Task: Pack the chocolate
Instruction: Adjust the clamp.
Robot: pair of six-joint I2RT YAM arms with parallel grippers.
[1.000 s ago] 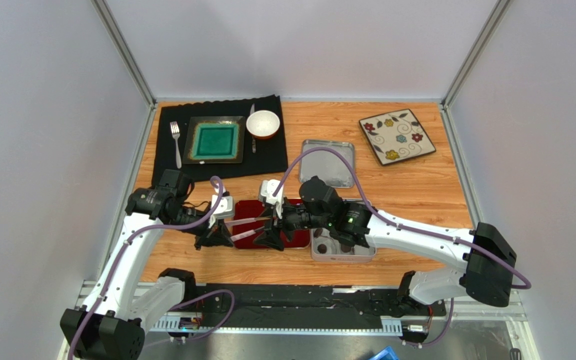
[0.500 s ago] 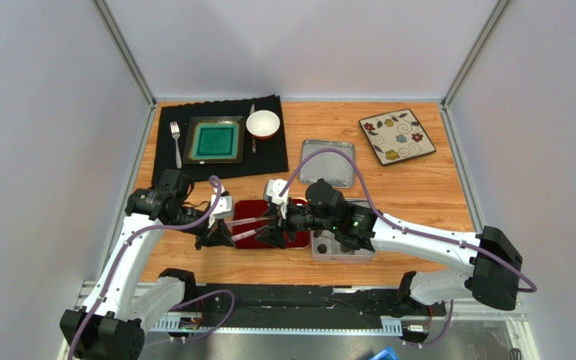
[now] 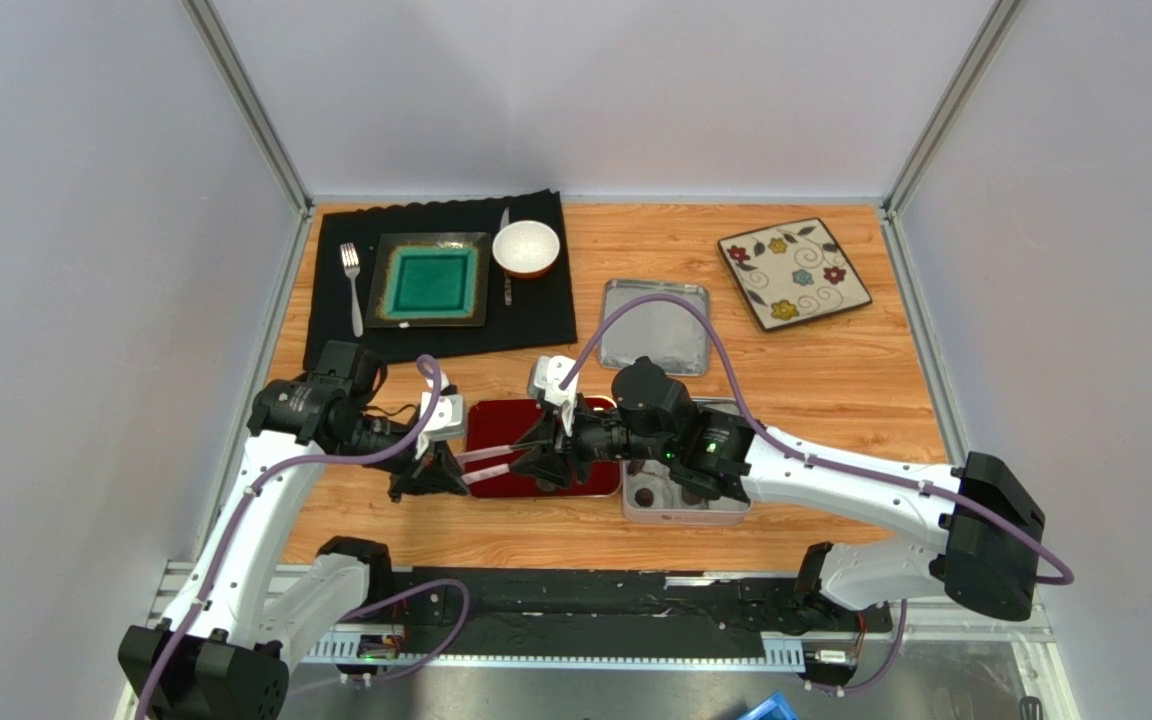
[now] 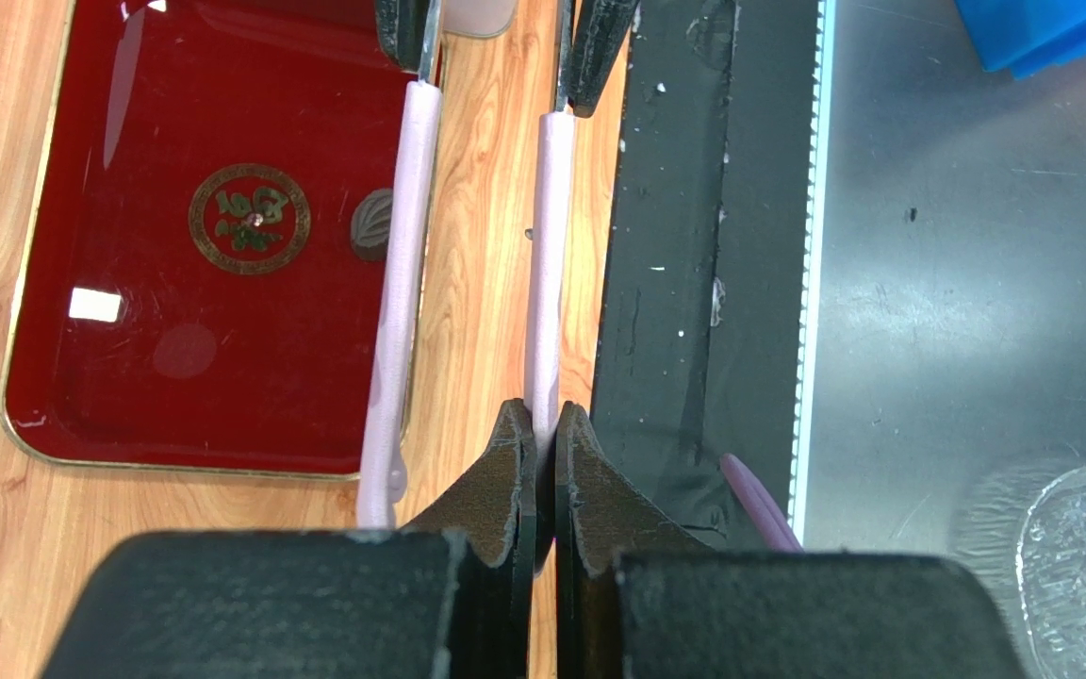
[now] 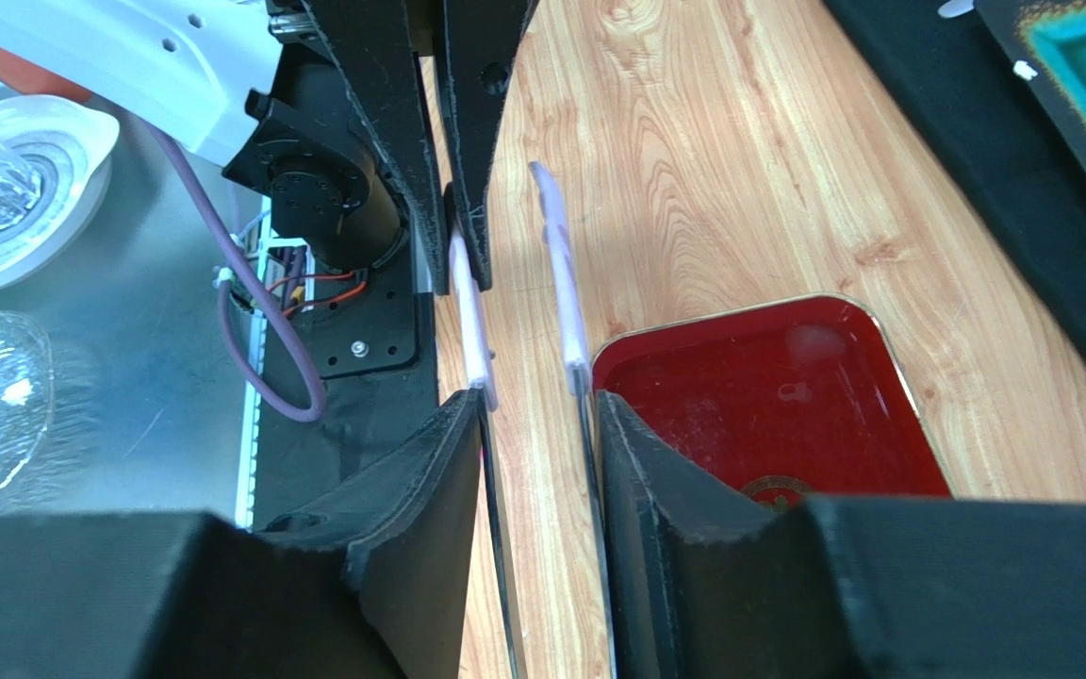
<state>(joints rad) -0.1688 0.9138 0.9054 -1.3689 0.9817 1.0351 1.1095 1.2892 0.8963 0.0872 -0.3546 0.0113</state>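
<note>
Step in hand: we judge this to be a handover of the tongs between the two arms, done before any piece is lifted.
Left gripper (image 4: 538, 425): at the bottom centre of its wrist view, we see it clamped tight on one lilac arm of the tongs (image 4: 552, 255).
Right gripper (image 5: 542, 410): at the bottom of its own wrist view, the jaws stand at a middling width outside both tong arms. Their inner faces seem to press the bare metal shanks, so we read it as gripping the tongs too.
Tongs: two nearly parallel arms span the gap between the grippers above the wooden table (image 5: 733, 170). They are lilac toward the left gripper and metal toward the right one.
Chocolate (image 4: 370, 227): one small brown oval piece lies on the red tray (image 4: 152, 283), upper left of the left wrist view, partly hidden by a lilac arm.
Grey tray (image 3: 687, 518): lower centre of the overhead view, under the right arm. We see dark spots inside that may be more pieces, but they are too small to be sure.
Next move: we judge the left gripper must let go, leaving the right one alone to carry the tongs to a piece.
</note>
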